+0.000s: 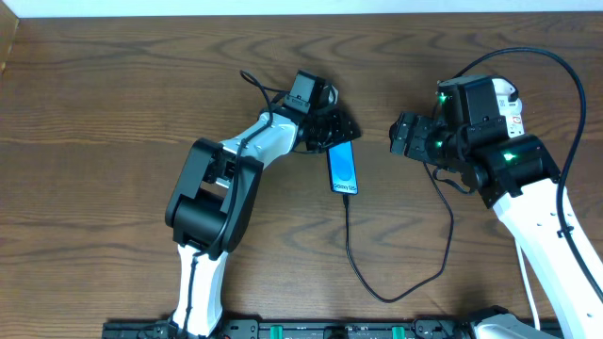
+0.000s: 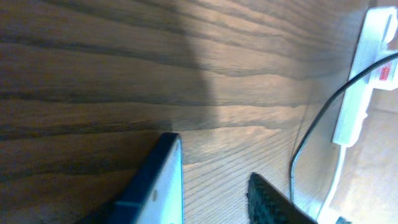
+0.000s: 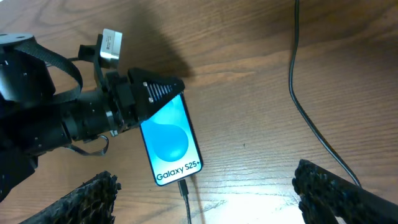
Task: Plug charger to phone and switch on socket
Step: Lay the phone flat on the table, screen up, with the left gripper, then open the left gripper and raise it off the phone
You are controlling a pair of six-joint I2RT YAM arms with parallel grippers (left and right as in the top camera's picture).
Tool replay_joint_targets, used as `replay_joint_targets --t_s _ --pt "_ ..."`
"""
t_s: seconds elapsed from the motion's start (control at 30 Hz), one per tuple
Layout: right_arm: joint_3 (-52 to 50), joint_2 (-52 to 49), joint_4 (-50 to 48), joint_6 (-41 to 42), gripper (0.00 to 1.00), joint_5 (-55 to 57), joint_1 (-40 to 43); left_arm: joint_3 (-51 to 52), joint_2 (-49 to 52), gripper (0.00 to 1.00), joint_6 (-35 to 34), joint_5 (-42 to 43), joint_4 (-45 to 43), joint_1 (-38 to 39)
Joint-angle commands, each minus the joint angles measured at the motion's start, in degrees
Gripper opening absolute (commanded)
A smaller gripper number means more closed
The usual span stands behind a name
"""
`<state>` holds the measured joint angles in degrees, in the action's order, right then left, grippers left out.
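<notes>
The phone (image 1: 344,169) lies flat mid-table, its cyan screen reading "Galaxy S25+" in the right wrist view (image 3: 171,140). The charger's black cable (image 1: 377,287) has its plug tip in the phone's bottom port (image 3: 184,185); it loops toward me, then runs back under the right arm. My left gripper (image 1: 332,127) is open at the phone's top end; one finger (image 2: 273,202) stands apart from the phone's edge (image 2: 155,193), the other is hidden. My right gripper (image 1: 400,137) is open and empty, hovering right of the phone, its fingers (image 3: 211,199) well away from the plug. The socket (image 2: 367,62) shows a red switch mark (image 2: 385,73).
The socket's white cord (image 2: 336,180) runs beside the black cable (image 2: 311,130). In the overhead view the socket and the adapter are hidden under the right arm (image 1: 509,160). The left arm (image 1: 236,169) stretches diagonally across the table's left half.
</notes>
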<state>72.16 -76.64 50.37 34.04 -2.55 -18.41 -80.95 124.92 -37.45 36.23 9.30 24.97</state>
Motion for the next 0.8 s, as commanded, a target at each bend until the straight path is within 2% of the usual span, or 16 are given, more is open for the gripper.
replay_joint_targets --t_s 0.0,0.07,0.1,0.4,0.77 --pt "0.04 0.46 0.22 -0.72 0.89 0.90 0.33 0.00 0.26 0.70 0.55 -2.45 1.75 0.07" --pt "0.04 0.46 0.22 -0.70 0.89 0.90 0.33 0.00 0.26 0.87 0.87 -2.49 2.25 0.07" --pt "0.04 0.46 0.20 -0.72 0.89 0.90 0.33 0.00 0.26 0.88 1.25 -2.75 2.71 0.07" --pt "0.04 0.46 0.15 -0.70 0.89 0.90 0.33 -0.02 0.26 0.89 1.42 -13.03 11.21 0.07" --pt "0.04 0.46 0.17 -0.70 0.89 0.90 0.33 -0.02 0.26 0.90 1.38 -19.02 16.26 0.07"
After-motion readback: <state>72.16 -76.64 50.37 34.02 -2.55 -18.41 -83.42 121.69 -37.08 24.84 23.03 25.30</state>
